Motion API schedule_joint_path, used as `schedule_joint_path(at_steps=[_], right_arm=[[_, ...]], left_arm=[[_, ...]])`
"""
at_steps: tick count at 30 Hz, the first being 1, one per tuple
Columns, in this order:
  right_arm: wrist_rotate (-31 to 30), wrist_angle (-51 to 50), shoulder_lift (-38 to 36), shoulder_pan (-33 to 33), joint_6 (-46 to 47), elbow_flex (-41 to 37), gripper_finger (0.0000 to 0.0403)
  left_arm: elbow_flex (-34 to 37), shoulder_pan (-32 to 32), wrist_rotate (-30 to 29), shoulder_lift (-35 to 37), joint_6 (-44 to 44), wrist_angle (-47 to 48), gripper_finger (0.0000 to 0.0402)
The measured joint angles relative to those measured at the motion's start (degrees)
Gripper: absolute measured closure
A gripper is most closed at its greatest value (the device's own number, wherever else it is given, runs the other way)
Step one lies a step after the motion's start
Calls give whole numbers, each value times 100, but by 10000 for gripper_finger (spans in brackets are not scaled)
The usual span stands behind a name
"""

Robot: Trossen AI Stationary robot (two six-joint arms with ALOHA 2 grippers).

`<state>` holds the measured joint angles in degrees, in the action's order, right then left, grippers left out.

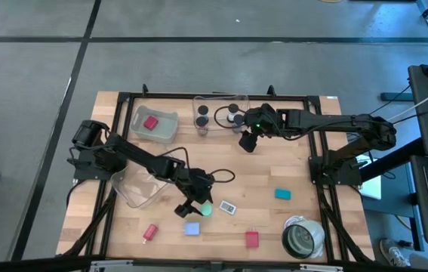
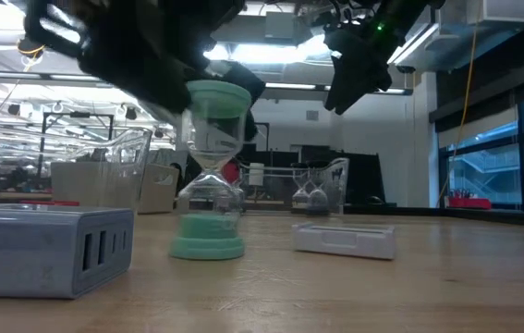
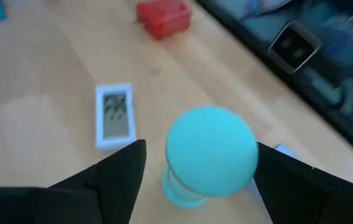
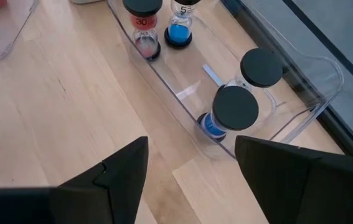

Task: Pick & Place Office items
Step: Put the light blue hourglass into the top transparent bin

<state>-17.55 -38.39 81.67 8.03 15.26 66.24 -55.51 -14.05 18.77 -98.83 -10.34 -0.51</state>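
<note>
A teal sand timer (image 1: pixel 207 208) stands upright on its base on the table's near middle; it also shows in the low view (image 2: pixel 209 176). My left gripper (image 3: pixel 201 155) is open and hangs over it, one finger on each side of its round top cap (image 3: pixel 210 151). A gap shows beside one finger (image 3: pixel 123 168). A white tag (image 1: pixel 228 207) lies flat just right of the timer. My right gripper (image 4: pixel 192 155) is open above the table, just off the near side of a clear bin (image 4: pixel 301 68) that holds several black-capped timers (image 4: pixel 234 107).
A clear bin with a red block (image 1: pixel 151 123) sits far left, and another clear bin (image 1: pixel 134 187) lies under the left arm. Two red pieces (image 1: pixel 150 232) (image 1: pixel 252 239), a blue block (image 1: pixel 192 228), a teal block (image 1: pixel 282 194) and a grey-white roll (image 1: pixel 303 238) lie along the near side.
</note>
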Motion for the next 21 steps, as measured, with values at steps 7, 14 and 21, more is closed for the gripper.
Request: schedule_joint_path(at_steps=[7,14,21], right_arm=[[1,0,0,0,149,0,158],[1,0,0,0,242,0,158],[1,-1,0,0,253,0,158]], left_arm=[[-2,-84,-568,-326,-504,118,158],[-2,-190,-718,-314,-470,-238,194],[-2,-296,-720,-312,-333,-280,206]])
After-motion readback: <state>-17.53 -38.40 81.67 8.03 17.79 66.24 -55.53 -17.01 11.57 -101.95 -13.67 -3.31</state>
